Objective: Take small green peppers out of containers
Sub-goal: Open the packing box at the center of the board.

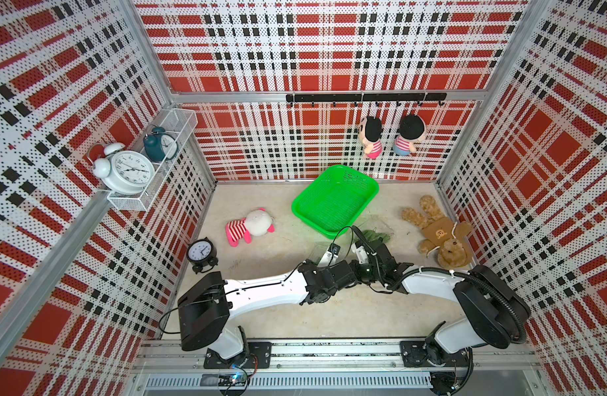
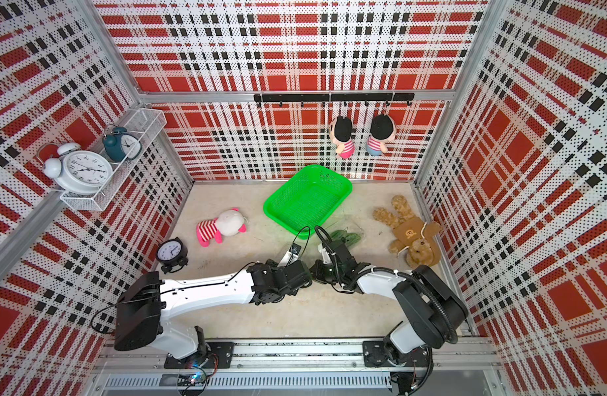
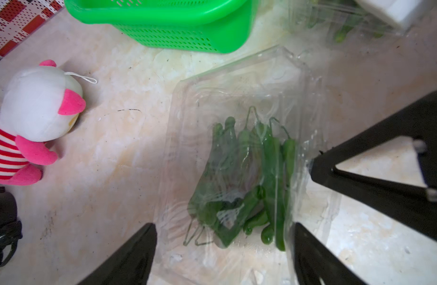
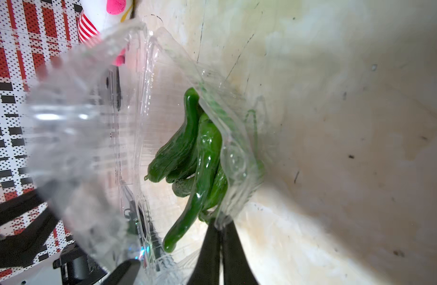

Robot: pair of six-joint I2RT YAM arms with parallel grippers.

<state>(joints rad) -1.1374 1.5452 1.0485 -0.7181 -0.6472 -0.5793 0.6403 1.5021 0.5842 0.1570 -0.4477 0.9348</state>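
No peppers [image 3: 269,158] out yet. My right pincer [image 4: 221,234] is clamped on the rim of one container [image 3: 237,81], left pincer [image 3: 223,225] apart over it; second container [image 3: 348,22] also loaded, basket [image 3: 168,39] empty.

We see walls [image 1: 329,51] with red, white and black checks. The floor [image 1: 295,322] is pale. A white wire shelf [image 1: 127,202] hangs on one wall.

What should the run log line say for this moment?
left jaws: open, astride clear container | right jaws: shut on same container's edge | peppers: inside both containers | green basket: no peppers
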